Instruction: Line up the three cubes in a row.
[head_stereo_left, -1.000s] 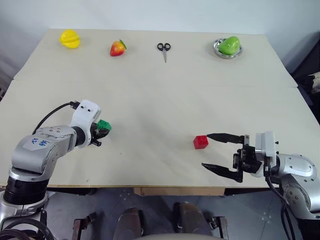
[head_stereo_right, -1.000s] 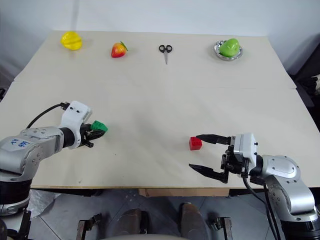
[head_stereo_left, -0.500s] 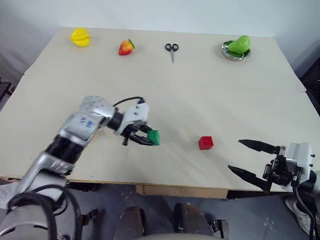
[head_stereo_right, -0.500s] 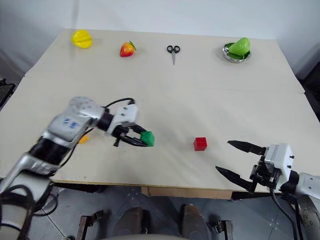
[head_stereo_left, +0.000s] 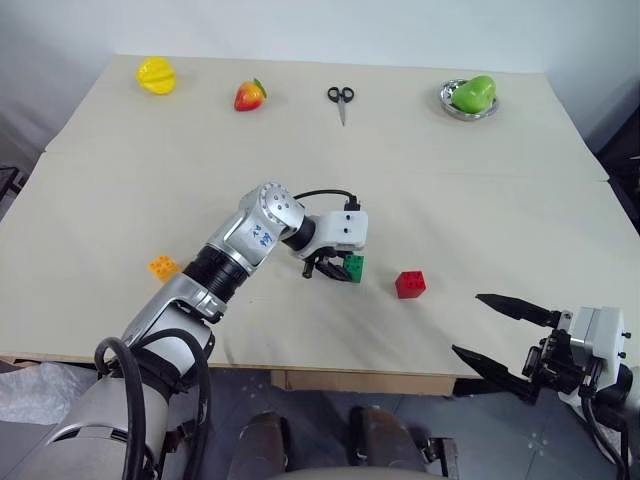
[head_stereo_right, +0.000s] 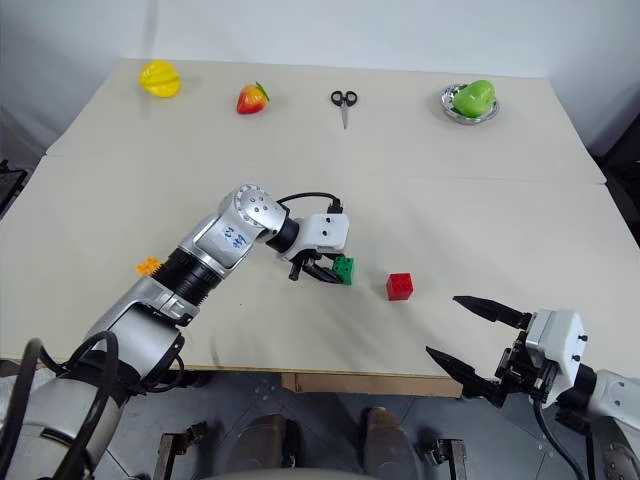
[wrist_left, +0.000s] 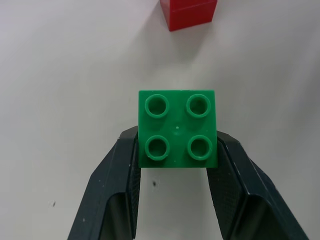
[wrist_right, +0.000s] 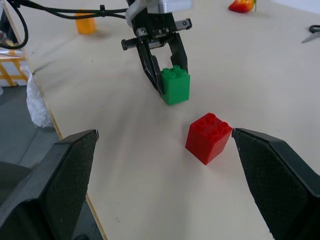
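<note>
Green cube (head_stereo_left: 353, 267): pinched between the two black fingers of the left gripper (head_stereo_left: 338, 272), studs up, held square, down at or just above the table (head_stereo_left: 420, 180) — contact not certain. Sits just left of the red cube (head_stereo_left: 410, 284), slightly farther from the near edge, a small gap between them. Orange-yellow cube (head_stereo_left: 163, 267) well apart to the left of the red cube, near the front edge, not yet part of any row.

Right gripper (head_stereo_left: 500, 335) spread wide and holding nothing, fingertips over the table by the near edge, to the right of the red cube.

To do this step well: settle green flat beside red before letting go, faces parallel, on one straight line with red. Judged best to keep a small gap, so the outer finger does not knock red when the grip widens. Then release gently and draw back away from red, not across it. Probably wise to pick the row's line now, since orange-yellow has to join on it. Main risk: green tipping or skidding if released while tilted.

Writing: small blue marks on a white patch on the left arm's forearm (head_stereo_left: 258, 233), not legible. No brand or label readable on the cubes.
</note>
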